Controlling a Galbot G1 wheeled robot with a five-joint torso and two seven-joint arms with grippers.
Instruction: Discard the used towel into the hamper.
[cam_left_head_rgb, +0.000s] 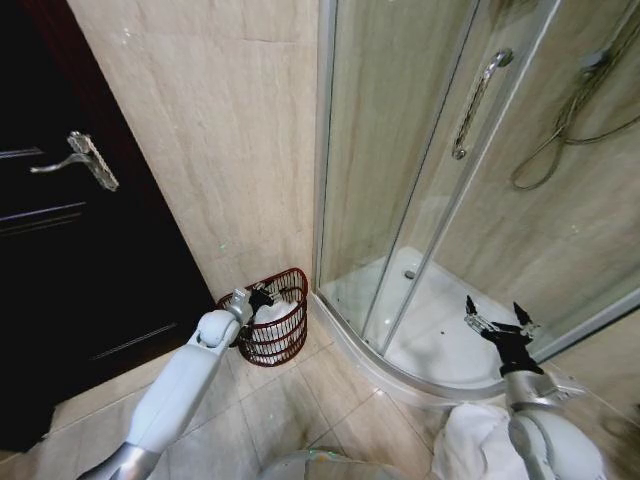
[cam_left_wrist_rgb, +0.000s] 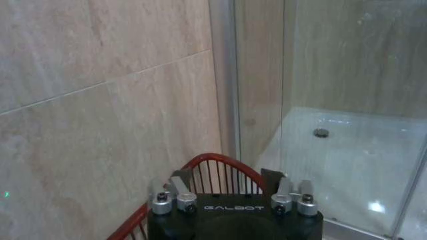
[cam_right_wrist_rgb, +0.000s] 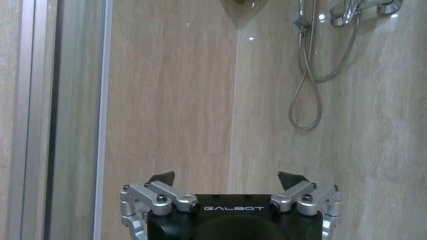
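The hamper (cam_left_head_rgb: 280, 335), a small round reddish-brown wire basket, stands on the floor in the corner between the tiled wall and the shower enclosure. A white towel (cam_left_head_rgb: 275, 312) lies crumpled inside it. My left gripper (cam_left_head_rgb: 262, 297) hovers just over the hamper's near rim, open, with nothing between its fingers. In the left wrist view the left gripper (cam_left_wrist_rgb: 225, 176) sits above the hamper's red rim (cam_left_wrist_rgb: 217, 157). My right gripper (cam_left_head_rgb: 495, 312) hangs open and empty at the lower right in front of the shower glass; the right wrist view shows the right gripper (cam_right_wrist_rgb: 227, 177) facing the shower wall.
A black door (cam_left_head_rgb: 60, 250) with a metal handle (cam_left_head_rgb: 85, 157) stands to the left. The curved glass shower enclosure (cam_left_head_rgb: 400, 180) with its white tray (cam_left_head_rgb: 440, 330) is at the right. A shower hose (cam_right_wrist_rgb: 303, 100) hangs inside. White cloth (cam_left_head_rgb: 475, 440) lies by my right arm. Floor tiles in front are free.
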